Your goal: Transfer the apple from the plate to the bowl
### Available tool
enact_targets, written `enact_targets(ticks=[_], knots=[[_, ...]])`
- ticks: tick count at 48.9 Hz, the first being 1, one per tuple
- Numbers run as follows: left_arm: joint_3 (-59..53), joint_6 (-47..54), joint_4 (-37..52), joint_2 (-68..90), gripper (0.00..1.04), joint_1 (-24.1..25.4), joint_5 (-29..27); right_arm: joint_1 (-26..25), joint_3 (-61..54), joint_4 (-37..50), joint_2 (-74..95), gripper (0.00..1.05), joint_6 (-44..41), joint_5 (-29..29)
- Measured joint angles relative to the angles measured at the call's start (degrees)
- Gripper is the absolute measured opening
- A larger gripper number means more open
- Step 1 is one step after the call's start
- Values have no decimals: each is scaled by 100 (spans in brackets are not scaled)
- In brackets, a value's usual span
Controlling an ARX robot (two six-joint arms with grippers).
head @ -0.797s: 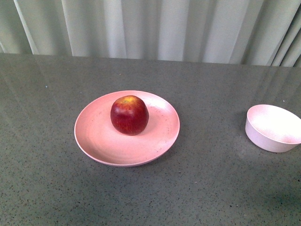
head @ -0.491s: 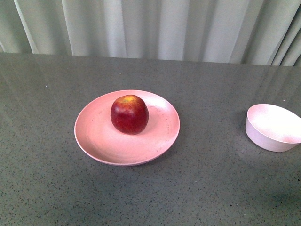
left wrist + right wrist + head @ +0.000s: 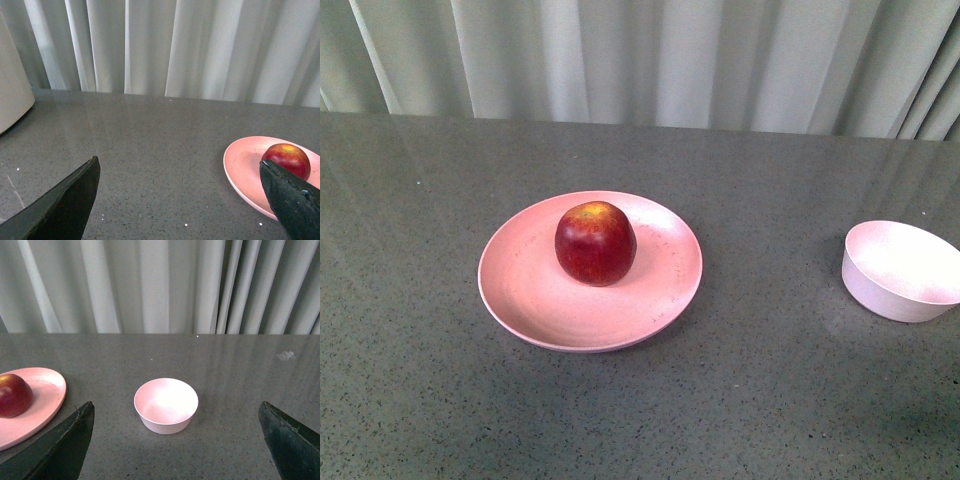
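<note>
Front view: apple [image 3: 595, 243] is sitting on the plate [image 3: 535, 300], slightly toward 12 o'clock of its middle. Bowl [image 3: 903, 270] is standing on the bench [image 3: 740, 400] at 3 o'clock from the plate, well apart. Neither arm is showing.

Left wrist view: left gripper [image 3: 178, 162] is hanging over the bench, jaws spread wide, gripping nothing. One jaw is overlapping the apple [image 3: 286, 159] and plate [image 3: 242, 165].

Right wrist view: right gripper [image 3: 176, 405] is facing the bowl [image 3: 162, 407], jaws spread wide, holding nothing. Apple [image 3: 14, 395] is resting on the plate [image 3: 47, 390].
</note>
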Motion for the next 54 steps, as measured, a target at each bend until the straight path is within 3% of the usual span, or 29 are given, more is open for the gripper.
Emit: enact_targets(ticks=[9, 13, 17, 24, 30, 41, 54], knots=[[0, 0, 0, 0, 96, 0, 0, 2, 15, -35, 26, 96, 11, -26], [0, 0, 0, 0, 96, 0, 0, 317, 507, -1233, 1045, 96, 391, 52], [0, 0, 0, 0, 96, 0, -2, 81, 691, -667, 2393, 96, 501, -120], [0, 0, 0, 0, 96, 0, 0, -800, 1401, 1189, 4946, 96, 511, -667], [0, 0, 0, 0, 96, 0, 0, -1156, 2114, 2090, 7003, 96, 520, -822], [0, 0, 0, 0, 96, 0, 0, -1191, 3292, 2302, 9495, 96, 798, -752], [0, 0, 0, 0, 96, 0, 0, -820, 4142, 2111, 10393, 96, 1248, -448]])
